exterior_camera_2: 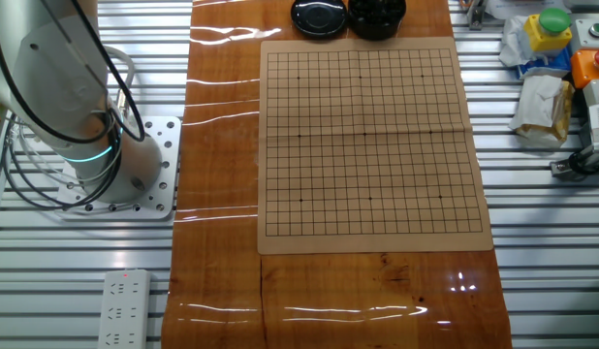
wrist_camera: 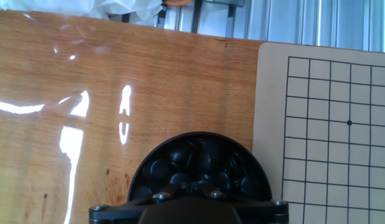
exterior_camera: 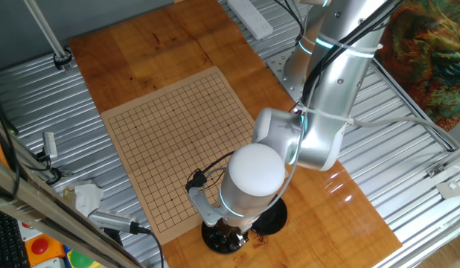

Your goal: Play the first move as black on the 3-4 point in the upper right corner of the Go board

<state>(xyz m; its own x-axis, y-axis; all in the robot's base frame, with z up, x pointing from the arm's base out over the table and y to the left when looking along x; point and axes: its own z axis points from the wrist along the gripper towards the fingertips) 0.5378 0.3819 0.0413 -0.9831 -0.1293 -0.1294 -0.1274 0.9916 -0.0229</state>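
The Go board lies on the wooden table with no stone on it; it also shows in the other fixed view and the hand view. A round black bowl full of glossy black stones stands just off the board's edge. My gripper hangs straight over the bowl with its fingertips down among the stones. The tips are dark against the stones, so I cannot tell whether they hold a black stone. In the other fixed view the gripper is out of frame.
The flat black lid lies beside the bowl. A white power strip sits off the wood. Bags and tools clutter the metal slats by the bowl. The arm's base stands beside the table.
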